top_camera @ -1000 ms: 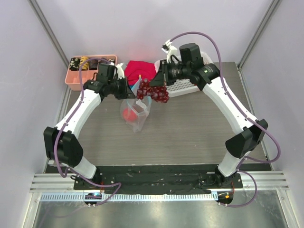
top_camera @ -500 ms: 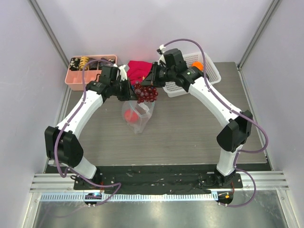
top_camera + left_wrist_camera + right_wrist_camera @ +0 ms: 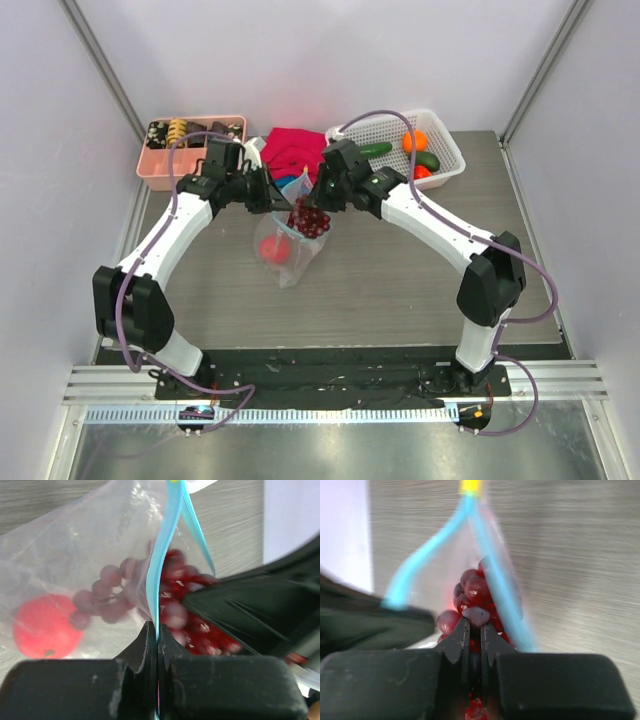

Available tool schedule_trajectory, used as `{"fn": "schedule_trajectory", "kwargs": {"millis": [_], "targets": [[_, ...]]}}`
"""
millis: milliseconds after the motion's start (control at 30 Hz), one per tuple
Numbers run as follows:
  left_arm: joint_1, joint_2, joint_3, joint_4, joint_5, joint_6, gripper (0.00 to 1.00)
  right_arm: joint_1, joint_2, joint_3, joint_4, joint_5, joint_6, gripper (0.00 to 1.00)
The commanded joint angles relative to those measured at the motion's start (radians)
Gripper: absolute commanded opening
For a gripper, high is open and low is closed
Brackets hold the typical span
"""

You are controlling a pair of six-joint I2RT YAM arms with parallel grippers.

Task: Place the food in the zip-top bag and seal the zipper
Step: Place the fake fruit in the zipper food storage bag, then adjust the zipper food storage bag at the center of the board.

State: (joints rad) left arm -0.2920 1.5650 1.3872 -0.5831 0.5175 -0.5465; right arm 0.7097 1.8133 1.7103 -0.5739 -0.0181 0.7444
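Sinking the grape bunch (image 3: 472, 587), clamped in the right fingers (image 3: 457, 640), well below the zipper (image 3: 167, 535) before release seems wisest, the left fingers (image 3: 145, 647) pinching that zipper open.

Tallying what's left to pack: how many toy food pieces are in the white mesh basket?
4: a green cucumber at the left, an orange fruit at the back, a green avocado-like piece right of centre, a small red piece at the front. More may be hidden.
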Motion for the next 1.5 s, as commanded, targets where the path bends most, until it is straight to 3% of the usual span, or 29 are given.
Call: {"fn": "schedule_trajectory", "kwargs": {"millis": [0, 133, 167, 200, 233, 300, 333, 367, 433, 633, 867, 1000, 1100, 1133, 1233, 1433, 1467], "targets": [[0.01, -0.057, -0.028, 0.129, 0.114, -0.038, 0.0, 0.008, -0.123, -0.083, 0.152, 0.118, 0.026, 0.01], [0.01, -0.049, -0.04, 0.155, 0.145, -0.049, 0.0, 0.034, -0.137, -0.103, 0.227, 0.103, 0.042, 0.01], [0.01, -0.048, -0.039, 0.152, 0.15, -0.049, 0.0, 0.048, -0.137, -0.107, 0.25, 0.074, 0.027, 0.06], [0.008, -0.049, -0.036, 0.151, 0.148, -0.047, 0.0, 0.056, -0.137, -0.106, 0.265, 0.048, 0.015, 0.19], [0.011, -0.048, -0.034, 0.147, 0.147, -0.043, 0.0, 0.059, -0.14, -0.103, 0.272, -0.029, 0.001, 0.42], [0.014, -0.054, -0.03, 0.134, 0.141, -0.032, 0.0, 0.057, -0.163, -0.091, 0.26, -0.066, -0.075, 0.58], [0.016, -0.059, -0.028, 0.129, 0.138, -0.02, 0.0, 0.059, -0.178, -0.089, 0.25, -0.081, -0.12, 0.72], [0.019, -0.066, -0.03, 0.121, 0.135, -0.015, 0.0, 0.057, -0.195, -0.087, 0.24, -0.103, -0.161, 0.76], [0.022, -0.072, -0.033, 0.114, 0.139, 0.003, 0.0, 0.048, -0.242, -0.092, 0.186, -0.108, -0.244, 0.82], [0.022, -0.086, -0.047, 0.097, 0.157, 0.029, 0.0, -0.01, -0.327, -0.228, 0.146, -0.057, -0.414, 0.85], [0.022, -0.094, -0.04, 0.088, 0.142, 0.034, 0.0, -0.029, -0.27, -0.345, 0.109, -0.152, -0.445, 0.91], [0.022, -0.089, -0.045, 0.077, 0.145, 0.039, 0.0, -0.029, -0.212, -0.368, 0.166, -0.166, -0.439, 0.88], [0.022, -0.095, -0.045, 0.055, 0.138, 0.049, 0.0, -0.036, -0.163, -0.344, 0.175, -0.125, -0.454, 0.71], [0.022, -0.1, -0.045, 0.051, 0.133, 0.066, 0.0, -0.041, -0.154, -0.334, 0.177, -0.131, -0.456, 0.47], [0.022, -0.118, -0.033, 0.013, 0.081, 0.101, 0.1, -0.065, -0.152, -0.308, 0.172, -0.19, -0.441, 0.01], [0.022, -0.151, 0.038, -0.165, -0.137, 0.259, 0.42, -0.065, -0.193, -0.285, 0.224, -0.364, -0.445, 0.01], [0.021, -0.148, 0.047, -0.187, -0.184, 0.302, 0.42, -0.065, -0.19, -0.285, 0.238, -0.379, -0.447, 0.01]]}}
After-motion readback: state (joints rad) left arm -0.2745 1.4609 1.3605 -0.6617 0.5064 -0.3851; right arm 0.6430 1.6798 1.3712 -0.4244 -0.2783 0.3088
